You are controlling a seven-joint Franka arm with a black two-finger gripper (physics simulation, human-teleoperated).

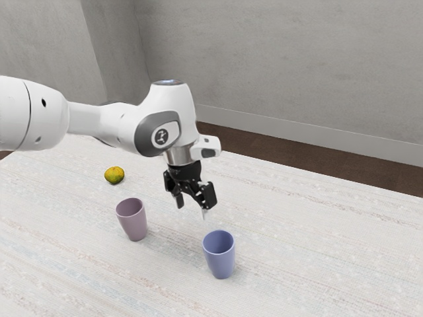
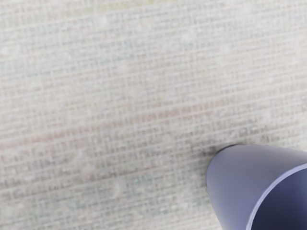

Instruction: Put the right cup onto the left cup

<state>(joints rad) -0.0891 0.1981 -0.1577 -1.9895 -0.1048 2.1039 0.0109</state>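
My gripper (image 1: 192, 205) is open, its two fingers standing well apart, with nothing between them and neither one touching the blue cup (image 1: 220, 259). In the wrist view the blue cup is cut off by the picture's edge, so much of its rim is out of sight, and its inside is too dark for me to make out the bottom. I can't see down to the mauve cup's (image 1: 135, 224) bottom either. My arm (image 1: 89, 120) comes in from the exterior view's left, up above the table (image 1: 297, 264), and my hand points mostly downward — a little tilted — near the blue cup, higher than its rim and toward the exterior view's left of it. The mauve cup stands upright on the table, apart from the blue cup, which is upright too; the fruit (image 1: 114, 175) lies farther from the blue cup, beyond the mauve one.
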